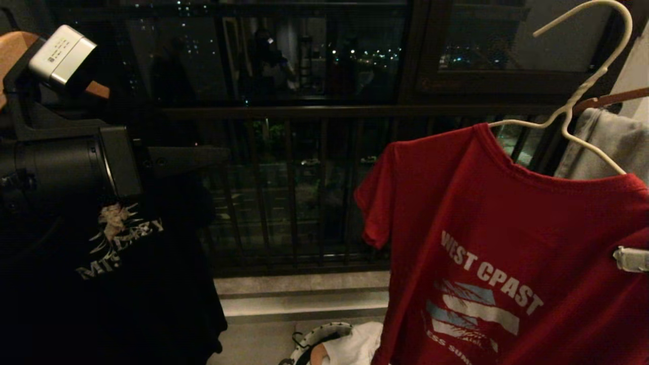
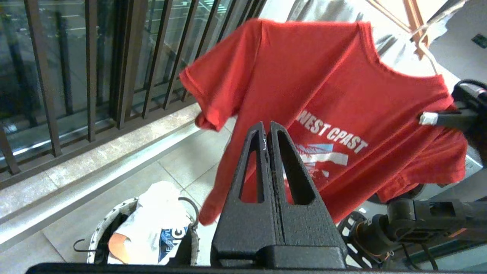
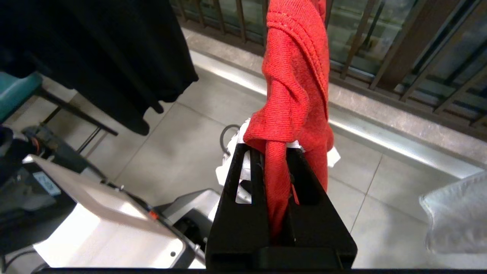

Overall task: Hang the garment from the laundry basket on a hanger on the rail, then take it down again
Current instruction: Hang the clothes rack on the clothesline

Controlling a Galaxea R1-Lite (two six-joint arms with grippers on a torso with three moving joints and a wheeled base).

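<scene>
Right gripper (image 3: 274, 152) is clamping a fold of the red T-shirt (image 1: 507, 238), which is hanging on the white wire hanger (image 1: 583, 86). Left gripper (image 2: 267, 131), fingers pressed together, is holding nothing. Below, the laundry basket (image 2: 110, 222) is holding a white T-shirt (image 2: 159, 224); a black T-shirt (image 1: 116, 274) is hanging alongside.

A black printed T-shirt (image 1: 121, 274) hangs left; a grey garment (image 1: 608, 147) hangs right.
</scene>
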